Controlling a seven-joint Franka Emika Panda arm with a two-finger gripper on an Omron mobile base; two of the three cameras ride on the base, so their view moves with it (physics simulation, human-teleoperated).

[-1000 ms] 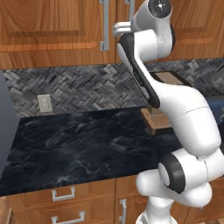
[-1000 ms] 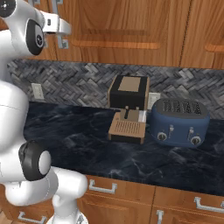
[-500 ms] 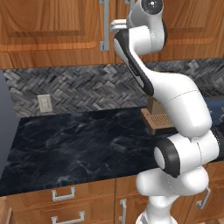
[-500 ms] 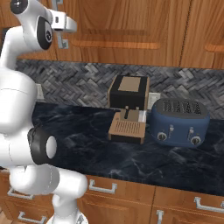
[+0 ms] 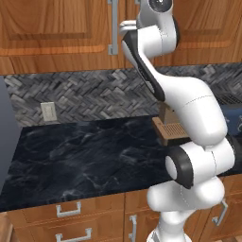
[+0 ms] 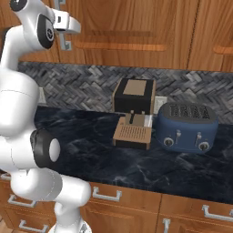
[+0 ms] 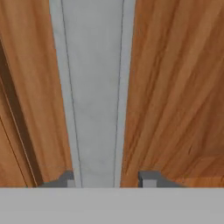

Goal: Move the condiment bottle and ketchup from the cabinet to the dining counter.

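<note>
The hand (image 7: 107, 180) is up at the cabinet (image 5: 56, 38), fingers astride its upright handle (image 7: 94, 87), not yet clamped on it.

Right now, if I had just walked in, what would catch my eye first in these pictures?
The tall white robot arm reaching up to the wooden cabinet, its gripper open around the door's silver bar handle. Below, on the black countertop against the grey herringbone tile, sit a black coffee machine and, right of it, a blue toaster.
</note>
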